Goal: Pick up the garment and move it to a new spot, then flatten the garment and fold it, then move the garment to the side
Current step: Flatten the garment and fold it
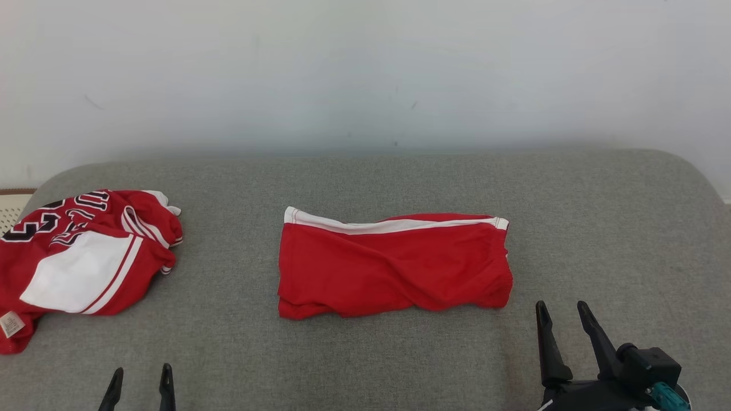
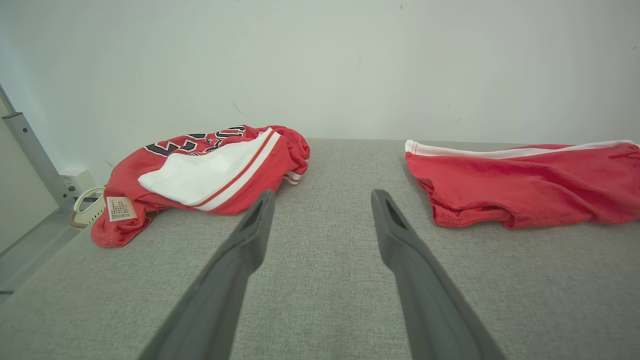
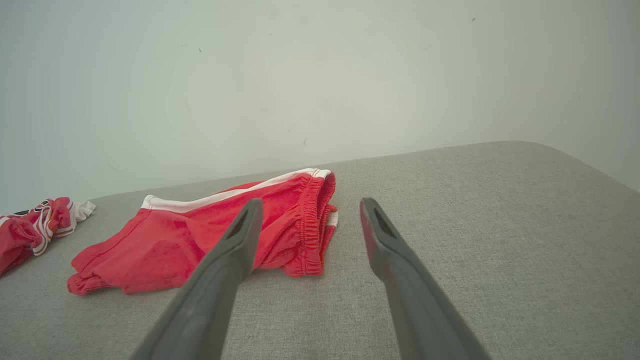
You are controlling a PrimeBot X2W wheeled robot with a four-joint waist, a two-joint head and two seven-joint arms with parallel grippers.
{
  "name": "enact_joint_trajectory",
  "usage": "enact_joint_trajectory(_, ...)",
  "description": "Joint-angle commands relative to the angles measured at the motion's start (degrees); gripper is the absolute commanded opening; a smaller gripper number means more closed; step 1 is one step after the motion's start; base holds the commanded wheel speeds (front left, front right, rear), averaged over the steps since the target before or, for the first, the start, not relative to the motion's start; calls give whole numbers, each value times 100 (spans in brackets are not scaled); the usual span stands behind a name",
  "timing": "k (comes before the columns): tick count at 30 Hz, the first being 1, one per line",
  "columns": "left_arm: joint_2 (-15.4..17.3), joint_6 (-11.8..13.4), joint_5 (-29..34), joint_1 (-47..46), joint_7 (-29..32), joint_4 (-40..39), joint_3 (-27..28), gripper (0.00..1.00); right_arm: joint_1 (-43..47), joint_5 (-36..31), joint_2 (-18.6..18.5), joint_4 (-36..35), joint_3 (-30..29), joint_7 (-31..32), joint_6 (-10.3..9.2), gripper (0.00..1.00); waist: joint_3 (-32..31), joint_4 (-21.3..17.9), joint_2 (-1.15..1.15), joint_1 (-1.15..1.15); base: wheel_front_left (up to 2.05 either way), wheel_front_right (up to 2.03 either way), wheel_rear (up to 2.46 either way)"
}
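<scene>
1. Right hand [image 1: 561,305]: nearest the head camera, at the lower right. Its two dark fingers are spread with nothing between them. It sits just off the near right corner of the red shorts [image 1: 394,268] and does not touch the cloth.
2. Left hand [image 1: 143,369]: at the lower left, fingers likewise spread and empty. In its wrist view it points at the bare strip between the two garments and touches neither.
3. Red shorts: at the centre of the grey padded surface [image 1: 599,217], folded into a compact oblong.
   - A white stripe [image 1: 377,225] runs along the far edge.
   - The gathered elastic waistband [image 3: 307,225] forms the right end, facing the right hand.
   - The near edge shows loose stacked layers and some wrinkles.
4. Basketball jersey [image 1: 80,257]: crumpled at the left edge of the surface, well apart from the shorts. It is red with a white panel and dark lettering, and a label [image 1: 11,323] shows at its near corner.
5. Step in hand (judgement): the shorts appear already flattened and folded. The remaining step is most likely the move to the side.
6. Next move (judgement):
   - Grip through all the layers at once, preferably at both ends, so the stack does not unfold when lifted.
   - Slide one finger under the bottom layer.
   - Choose a spot away from the jersey.
</scene>
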Motion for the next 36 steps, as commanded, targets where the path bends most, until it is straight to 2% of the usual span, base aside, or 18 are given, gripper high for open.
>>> enact_joint_trajectory(1, 42, 24, -2, -27, -18, 15, 12, 100, 57, -24, 6, -16, -10, 0, -6, 100, 5, 5, 0, 0, 0, 0, 0)
enact_joint_trajectory(14, 64, 82, -40, -17, -18, -11, -20, 100, 20, 46, -13, 0, -24, 8, -6, 100, 28, -3, 0, 0, 0, 0, 0)
enact_joint_trajectory(22, 65, 93, -51, -131, -22, 53, -84, 100, -665, -35, -167, 290, -2, 133, -6, 100, 88, 28, 0, 0, 0, 0, 0)
enact_joint_trajectory(28, 22, 38, -62, -237, -25, 127, -193, 100, -1526, -47, -291, 1034, -2, 196, -6, 100, 211, 179, 0, 0, 0, 0, 0)
enact_joint_trajectory(36, -76, -28, -40, -463, -30, 214, -375, 100, -2643, -89, -301, 2479, -194, 206, -6, 100, 548, 454, 0, 0, 0, 0, 0)
